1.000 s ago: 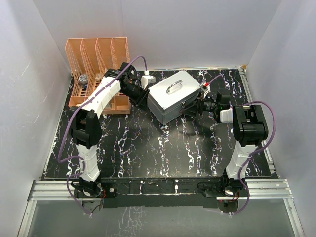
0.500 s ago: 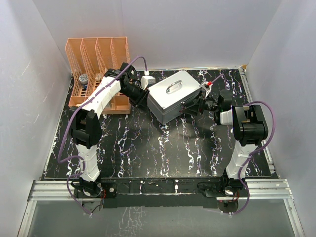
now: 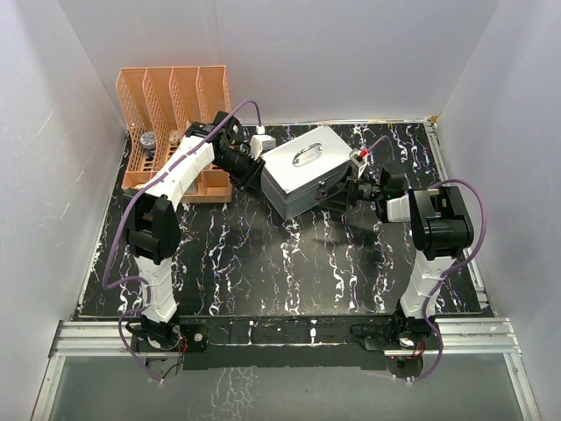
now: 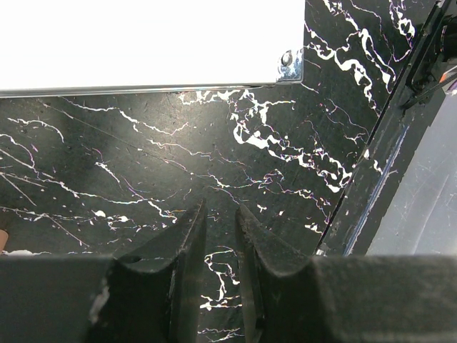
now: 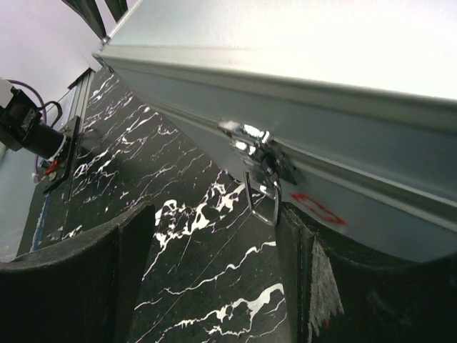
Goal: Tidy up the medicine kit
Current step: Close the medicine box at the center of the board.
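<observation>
Edging nearer since a second ago, my right gripper point(image 3: 353, 188), spread wide and empty, straddles the chrome wire latch point(image 5: 260, 171) of the silver metal carry case point(image 3: 302, 175) at twelve o'clock on the black marbled table point(image 3: 289, 263). My left gripper point(image 4: 220, 221), nearly closed and empty, waits at its nine. Rigid, slick, probably hefty: take it by latch or curved top handle point(image 3: 308, 155).

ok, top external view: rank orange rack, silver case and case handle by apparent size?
1. orange rack: largest, even though partly covered.
2. silver case: somewhat smaller.
3. case handle: by far the smallest.
</observation>
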